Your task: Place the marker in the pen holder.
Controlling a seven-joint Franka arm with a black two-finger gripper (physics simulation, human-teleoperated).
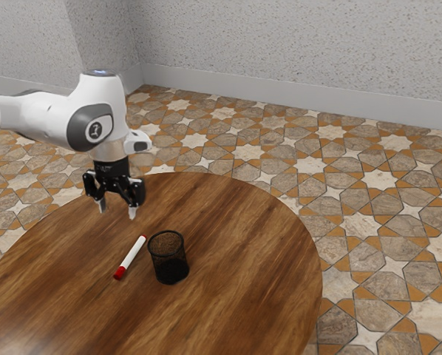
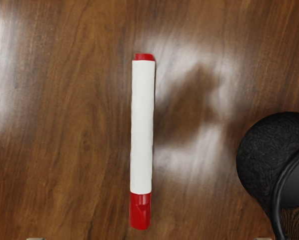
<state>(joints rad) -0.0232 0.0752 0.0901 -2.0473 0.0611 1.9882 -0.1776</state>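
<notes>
The white, red-ended marker (image 2: 142, 125) is being held flat by the brown wood table (image 1: 243, 222), beside the black mesh pen holder (image 1: 160, 260), below the black 2-finger gripper (image 1: 117, 210). The gripper's tips are being held apart w/ 0 things pinched. The marker's long way is being crossed by the tip-to-tip line, so prob. little turning is being needed.

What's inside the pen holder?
No pen visible in the pen holder, nothing sticking above its rim; the marker lies beside it. The dark lower wall covers the bottom, so small items there can't be excluded.
</notes>
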